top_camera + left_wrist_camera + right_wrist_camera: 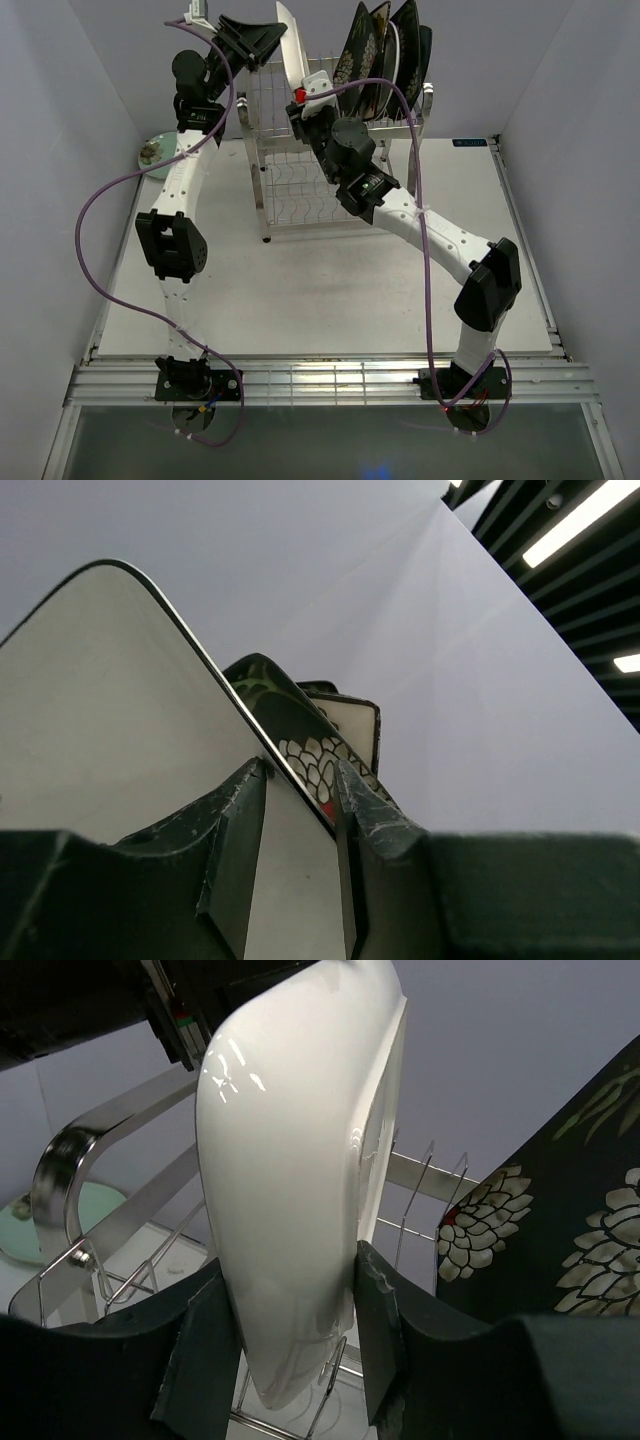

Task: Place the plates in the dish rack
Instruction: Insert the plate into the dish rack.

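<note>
White glazed ceramic fills both wrist views: the white rectangular plate (290, 1160) stands on edge above the left end of the dish rack's (300, 190) upper tier, not yet seated in a slot. The left gripper (297, 820) is letting go of the plate's top rim from the rack's far-left side. The right gripper (292, 1360) comes in from the rack's front, and its fingers press against both faces lower down, so only the right arm appears to have a firm hold on the plate.

My reading is that the double hold is there because the plate is tall and slippery. The left arm lets go at the top while the right holds the plate lower down and steers it between the wires.

The dark floral plates (365, 50) already stand upright toward the rack's right end, leaning slightly. The free slots therefore lie on the rack's left, which would explain why the white plate is held there and turned parallel to them.

The pale green plate (155, 150) lies flat on the table (330, 300) to the left of the rack, unloaded, so the task looks well along but unfinished.
</note>
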Available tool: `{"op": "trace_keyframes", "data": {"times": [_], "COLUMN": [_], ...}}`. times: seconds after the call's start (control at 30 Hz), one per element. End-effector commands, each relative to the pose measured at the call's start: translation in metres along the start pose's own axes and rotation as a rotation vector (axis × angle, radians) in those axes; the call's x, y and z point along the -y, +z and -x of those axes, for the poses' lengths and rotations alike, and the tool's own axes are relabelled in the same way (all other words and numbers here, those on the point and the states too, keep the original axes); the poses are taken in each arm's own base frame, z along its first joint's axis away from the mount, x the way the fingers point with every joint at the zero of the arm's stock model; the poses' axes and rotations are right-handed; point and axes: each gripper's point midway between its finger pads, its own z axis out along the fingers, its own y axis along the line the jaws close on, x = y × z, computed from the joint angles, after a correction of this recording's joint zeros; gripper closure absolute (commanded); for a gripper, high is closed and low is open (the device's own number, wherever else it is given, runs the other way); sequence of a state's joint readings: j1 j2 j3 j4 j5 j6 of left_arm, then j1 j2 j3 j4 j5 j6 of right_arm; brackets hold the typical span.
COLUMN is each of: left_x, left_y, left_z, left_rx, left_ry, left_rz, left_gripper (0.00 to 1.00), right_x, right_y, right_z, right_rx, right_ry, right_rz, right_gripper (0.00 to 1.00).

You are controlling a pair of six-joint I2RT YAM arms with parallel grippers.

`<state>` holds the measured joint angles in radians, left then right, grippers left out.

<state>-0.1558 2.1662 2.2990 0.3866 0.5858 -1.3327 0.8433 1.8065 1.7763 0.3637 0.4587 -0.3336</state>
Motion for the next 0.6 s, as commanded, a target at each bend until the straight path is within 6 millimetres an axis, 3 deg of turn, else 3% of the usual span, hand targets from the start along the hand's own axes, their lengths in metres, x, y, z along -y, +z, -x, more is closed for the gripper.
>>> {"op": "trace_keyframes", "data": {"times": [0.0, 0.17, 0.57], "left_x": [0.005, -0.001, 0.012], "left_y": [-0.002, -0.003, -0.012], "left_z": [-0.051, -0.052, -0.054], "left_rx": [-0.201, -0.207, -0.214], "left_ry": [0.020, 0.009, 0.018], "left_rz": [-0.066, -0.065, -0.075], "left_gripper": [0.57, 0.56, 0.54], "right_x": [0.109, 0.112, 0.119], "right_y": [-0.025, -0.024, -0.037], "right_z": [0.129, 0.128, 0.124], "right_rx": [0.378, 0.378, 0.387], "right_ry": [0.234, 0.238, 0.245], "right_rz": [-0.265, -0.273, -0.300], "right_gripper": [0.91, 0.91, 0.92]}}
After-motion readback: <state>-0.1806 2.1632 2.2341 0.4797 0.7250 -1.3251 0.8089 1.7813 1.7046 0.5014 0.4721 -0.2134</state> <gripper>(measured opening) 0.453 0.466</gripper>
